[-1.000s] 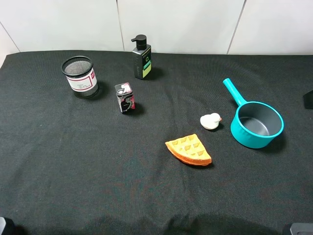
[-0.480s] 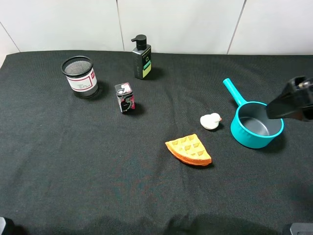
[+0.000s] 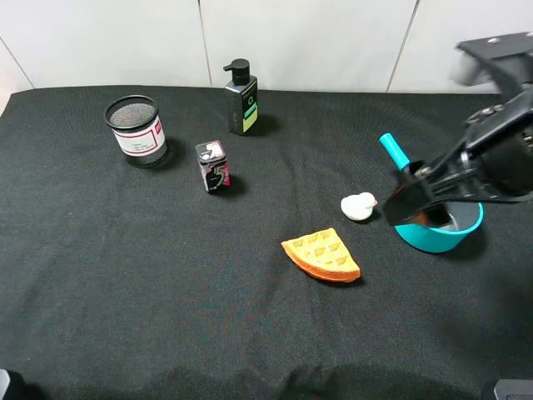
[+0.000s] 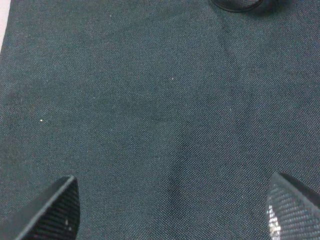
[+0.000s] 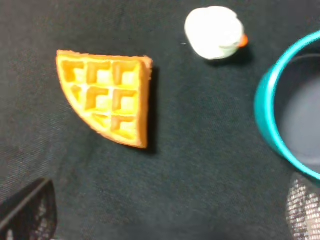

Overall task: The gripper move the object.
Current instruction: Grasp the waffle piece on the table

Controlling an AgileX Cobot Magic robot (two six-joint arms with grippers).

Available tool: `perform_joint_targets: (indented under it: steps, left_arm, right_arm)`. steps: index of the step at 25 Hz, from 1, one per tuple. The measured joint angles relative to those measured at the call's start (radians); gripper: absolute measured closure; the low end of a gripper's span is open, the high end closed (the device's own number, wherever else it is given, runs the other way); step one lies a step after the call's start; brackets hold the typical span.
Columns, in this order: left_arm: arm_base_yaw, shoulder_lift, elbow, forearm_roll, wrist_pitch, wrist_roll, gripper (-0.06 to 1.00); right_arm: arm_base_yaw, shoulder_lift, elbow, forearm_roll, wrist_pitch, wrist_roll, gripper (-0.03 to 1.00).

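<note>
The waffle lies flat on the tabletop, a little toward 4 o'clock from its middle, with nothing touching it. The right gripper hangs over the rim of the teal saucepan, at about 2 o'clock from the waffle, and the wrist view shows its fingers spread wide apart. The left gripper is also spread, over bare cloth.

The main risk is the crowding. The white duck sits near the waffle at its 1 o'clock, right on the likely path, so a low sweep could knock it or clip the pan's rim. The waffle is thin and flat, so fingers that come down too shallow may slide over its edge or bunch the cloth.

What shows of the saucepan's inside is bare grey; the arm hides the rest. The mesh cup at 10 o'clock appears to hold nothing.
</note>
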Motion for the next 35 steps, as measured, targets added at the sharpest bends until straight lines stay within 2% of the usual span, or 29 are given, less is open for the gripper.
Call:
perform_joint_targets:
  steps: [7,17,24,35]
  left_arm:
    - [0.000,0.000,0.000,0.000,0.000,0.000,0.15]
    - [0.000,0.000,0.000,0.000,0.000,0.000,0.15]
    - [0.000,0.000,0.000,0.000,0.000,0.000,0.15]
    - [0.000,0.000,0.000,0.000,0.000,0.000,0.15]
  right_arm:
    - [0.126,0.122,-0.001,-0.017,-0.062,0.087,0.27]
    - [0.243,0.292,-0.001,-0.024,-0.192,0.120,0.27]
    - [0.284,0.365,-0.001,-0.036,-0.258,0.120,0.27]
    - [0.288,0.495,-0.001,-0.056,-0.337,0.147,0.27]
